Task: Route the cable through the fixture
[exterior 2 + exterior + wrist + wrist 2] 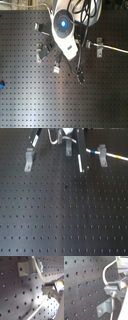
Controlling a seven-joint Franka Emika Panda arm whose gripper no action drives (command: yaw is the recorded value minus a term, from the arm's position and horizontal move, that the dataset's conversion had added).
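claw (47,289) closed, pinching cable (40,273) | bracket (27,267) just beside | perforated board (15,298)

A matt black metal breadboard (60,223) with a regular grid of small holes fills both exterior views. The clips on it, such as one fixture (102,154) in the first exterior view, look like dull grey brushed metal. In the first wrist view, a bracket (26,267) shows a smooth, pale metallic face with a screw. The cable (40,273) looks like smooth white plastic. The robot's casing (64,30) in the second exterior view is glossy white plastic.
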